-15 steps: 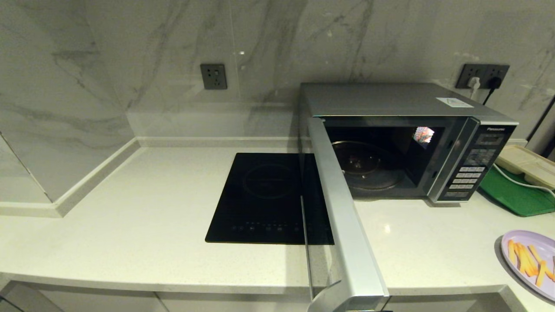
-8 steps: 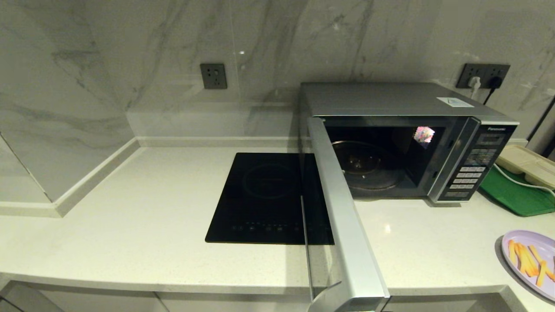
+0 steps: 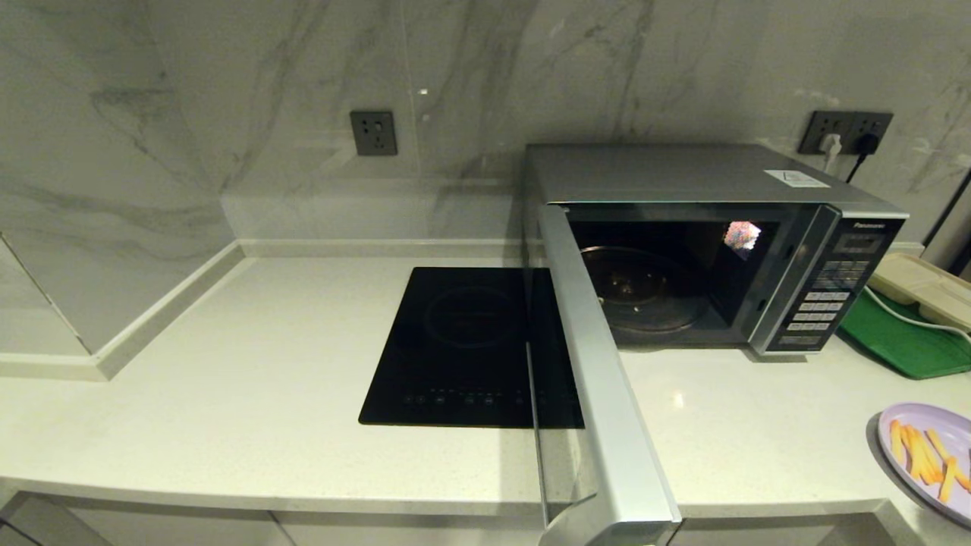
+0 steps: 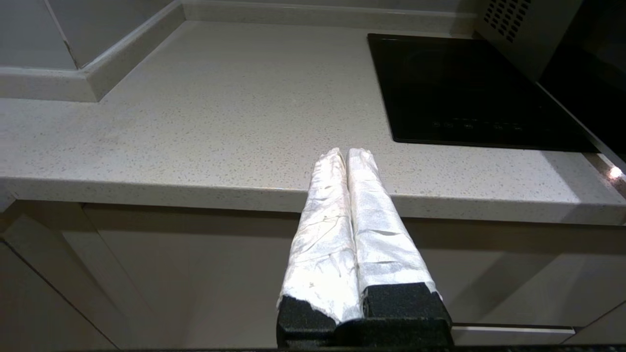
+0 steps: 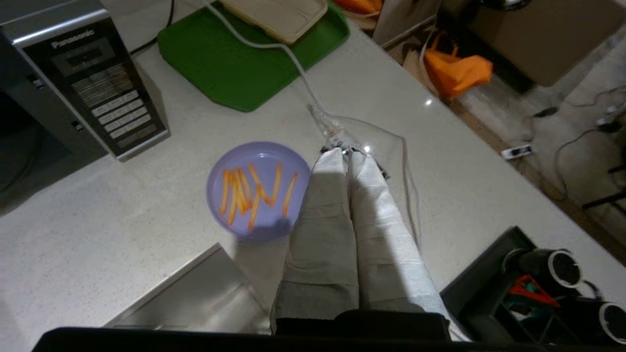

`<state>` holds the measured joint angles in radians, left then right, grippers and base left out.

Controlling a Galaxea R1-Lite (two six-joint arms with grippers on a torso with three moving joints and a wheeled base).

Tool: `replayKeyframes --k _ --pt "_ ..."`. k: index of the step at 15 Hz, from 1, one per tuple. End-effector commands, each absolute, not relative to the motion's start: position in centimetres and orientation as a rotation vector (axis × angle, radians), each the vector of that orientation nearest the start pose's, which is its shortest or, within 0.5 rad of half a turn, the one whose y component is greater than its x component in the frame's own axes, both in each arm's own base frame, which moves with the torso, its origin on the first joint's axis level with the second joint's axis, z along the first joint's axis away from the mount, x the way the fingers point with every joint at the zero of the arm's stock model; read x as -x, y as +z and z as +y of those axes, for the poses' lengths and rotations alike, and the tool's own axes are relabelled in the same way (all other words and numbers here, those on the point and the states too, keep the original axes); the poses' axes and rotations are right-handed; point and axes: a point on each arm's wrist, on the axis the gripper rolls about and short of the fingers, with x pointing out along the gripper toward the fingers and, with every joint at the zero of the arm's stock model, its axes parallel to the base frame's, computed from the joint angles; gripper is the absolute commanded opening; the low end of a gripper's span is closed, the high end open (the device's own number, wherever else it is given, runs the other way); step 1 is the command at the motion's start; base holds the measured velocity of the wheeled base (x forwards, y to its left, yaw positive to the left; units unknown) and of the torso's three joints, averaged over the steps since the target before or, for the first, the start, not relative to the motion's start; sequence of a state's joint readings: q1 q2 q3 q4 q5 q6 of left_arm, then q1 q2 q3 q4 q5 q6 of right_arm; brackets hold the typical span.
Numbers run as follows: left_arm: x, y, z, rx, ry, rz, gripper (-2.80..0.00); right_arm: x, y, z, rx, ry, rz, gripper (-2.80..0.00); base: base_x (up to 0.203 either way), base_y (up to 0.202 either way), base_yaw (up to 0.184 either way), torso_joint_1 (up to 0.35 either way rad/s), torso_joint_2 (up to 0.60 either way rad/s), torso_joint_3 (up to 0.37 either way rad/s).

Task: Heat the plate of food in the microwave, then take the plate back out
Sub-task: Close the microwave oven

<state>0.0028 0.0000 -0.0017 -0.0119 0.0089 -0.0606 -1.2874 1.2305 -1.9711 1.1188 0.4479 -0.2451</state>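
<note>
Right hand [image 5: 348, 155], its wrapped fingers pressed together and empty, hovers above the plate of food [image 5: 258, 189] at the frame's lower right edge on the table [image 5: 98, 234]; likely light, rigid, slippery, best gripped at its rim.

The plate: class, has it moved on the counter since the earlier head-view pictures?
No. The plate sits at the same spot, right of the microwave door.

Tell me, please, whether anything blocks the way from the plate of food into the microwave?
Nothing visible does: the microwave door is swung wide open, its cavity holds only the turntable, and bare counter lies between it and the plate of food.
</note>
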Motion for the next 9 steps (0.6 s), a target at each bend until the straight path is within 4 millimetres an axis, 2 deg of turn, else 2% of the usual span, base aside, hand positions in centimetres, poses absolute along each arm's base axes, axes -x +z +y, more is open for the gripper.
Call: replayKeyframes --k 1,4,9 --pt "2.3 7.7 0.0 0.061 0.012 -0.014 -2.8 -3.6 41.4 -7.8 -0.131 -0.731 0.379 -2.8 0.0 0.0 0.0 0.0 0.0 0.0" --pt "2.3 7.7 0.0 0.061 0.012 -0.014 -2.8 -3.4 41.3 -6.1 -0.215 -0.577 0.322 -2.8 0.0 0.0 0.0 0.0 0.0 0.0" --pt "2.3 7.7 0.0 0.061 0.012 -0.014 -2.8 -6.1 41.8 -6.3 -0.238 -0.31 0.296 -2.8 0.0 0.0 0.0 0.0 0.0 0.0"
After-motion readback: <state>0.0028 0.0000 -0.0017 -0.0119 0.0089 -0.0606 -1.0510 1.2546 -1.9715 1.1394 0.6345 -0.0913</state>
